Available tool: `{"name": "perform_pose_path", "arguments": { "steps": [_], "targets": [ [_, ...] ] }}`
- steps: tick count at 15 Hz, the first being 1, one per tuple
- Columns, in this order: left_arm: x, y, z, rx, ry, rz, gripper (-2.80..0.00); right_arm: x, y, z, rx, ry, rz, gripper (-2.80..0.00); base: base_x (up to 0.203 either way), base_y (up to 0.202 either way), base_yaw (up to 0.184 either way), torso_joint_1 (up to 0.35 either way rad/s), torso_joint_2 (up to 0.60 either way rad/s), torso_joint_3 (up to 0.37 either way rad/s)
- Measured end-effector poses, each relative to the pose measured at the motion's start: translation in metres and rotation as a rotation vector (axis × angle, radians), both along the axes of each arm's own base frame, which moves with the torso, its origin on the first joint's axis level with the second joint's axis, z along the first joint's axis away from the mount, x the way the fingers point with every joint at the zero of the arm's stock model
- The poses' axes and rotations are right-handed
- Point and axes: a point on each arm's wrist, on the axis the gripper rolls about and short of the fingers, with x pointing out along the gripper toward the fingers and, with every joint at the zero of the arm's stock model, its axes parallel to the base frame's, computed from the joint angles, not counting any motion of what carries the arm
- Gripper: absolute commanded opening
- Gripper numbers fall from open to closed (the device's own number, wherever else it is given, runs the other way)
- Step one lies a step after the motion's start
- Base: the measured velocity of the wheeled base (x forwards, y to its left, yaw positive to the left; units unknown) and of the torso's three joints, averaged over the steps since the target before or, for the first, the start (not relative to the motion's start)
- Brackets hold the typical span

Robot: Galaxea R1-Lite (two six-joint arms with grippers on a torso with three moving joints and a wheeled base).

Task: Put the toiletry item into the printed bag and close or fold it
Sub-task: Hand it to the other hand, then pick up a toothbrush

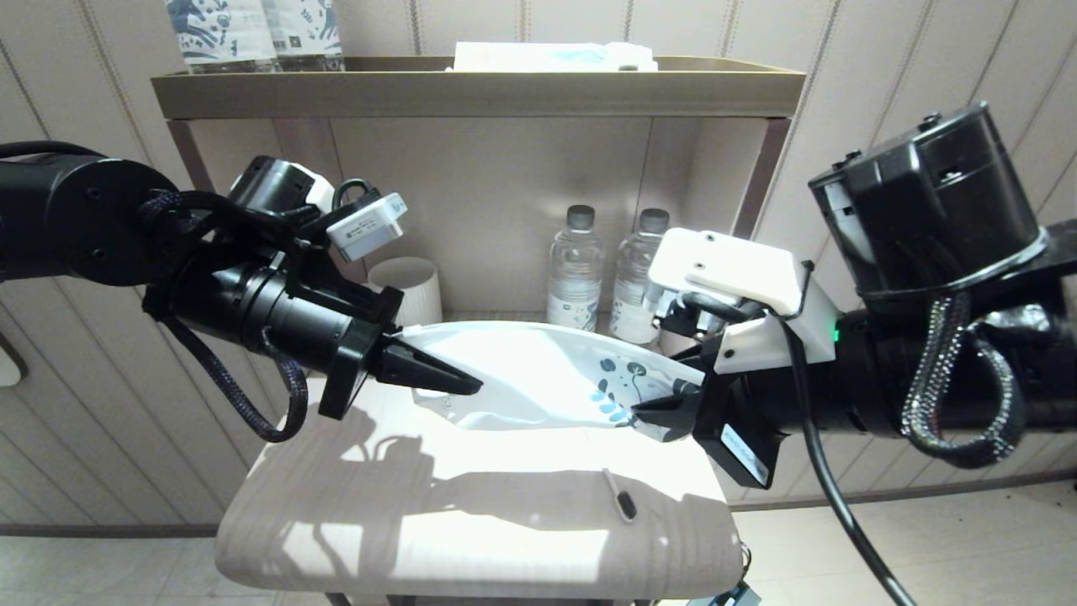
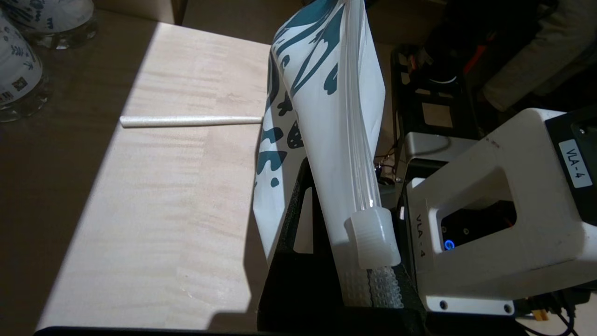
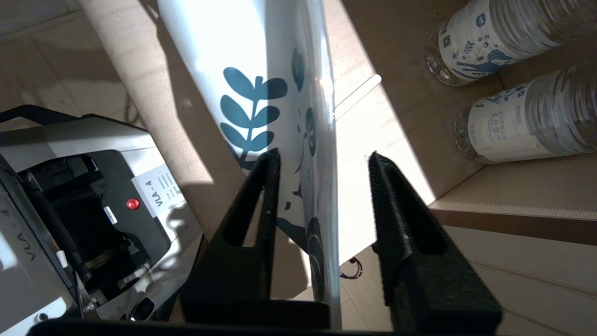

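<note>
L gripper [image 1: 467,385] clamped on printed bag [image 1: 538,370] mid-frame; R gripper [image 3: 322,163] jaws apart around its leafy end. Toiletry item [image 1: 619,495] on table [image 1: 379,522], lower right.

In the left wrist view the printed bag [image 2: 326,116] covered one end of the toiletry item [image 2: 186,121], so its bristled head was hidden. The bag's upper end was cut by the picture's edge. The patterned bottles [image 1: 252,34] on the shelf [image 1: 471,93] were cut at the top of the head view.
</note>
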Motion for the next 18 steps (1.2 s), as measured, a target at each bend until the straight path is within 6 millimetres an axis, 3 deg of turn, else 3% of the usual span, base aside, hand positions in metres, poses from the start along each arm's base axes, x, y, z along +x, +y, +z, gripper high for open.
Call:
{"name": "perform_pose_path", "arguments": {
  "steps": [8, 13, 18],
  "targets": [
    [0.005, 0.005, -0.001, 0.002, -0.026, 0.029, -2.8, -0.006, -0.011, 0.005, 0.051, 0.02, -0.082, 0.0, 0.0, 0.0, 0.0, 0.0, 0.0, 0.0],
    [0.005, 0.023, 0.006, 0.159, -0.129, 0.224, -2.8, -0.01, -0.018, 0.009, 0.089, 0.007, -0.26, 0.0, 0.0, 0.0, 0.0, 0.0, 0.0, 0.0],
    [-0.014, 0.036, 0.019, 0.293, -0.283, 0.413, -2.8, -0.012, -0.019, 0.002, 0.085, 0.058, -0.343, 0.0, 0.0, 0.0, 0.0, 0.0, 0.0, 0.0]
  ]
}}
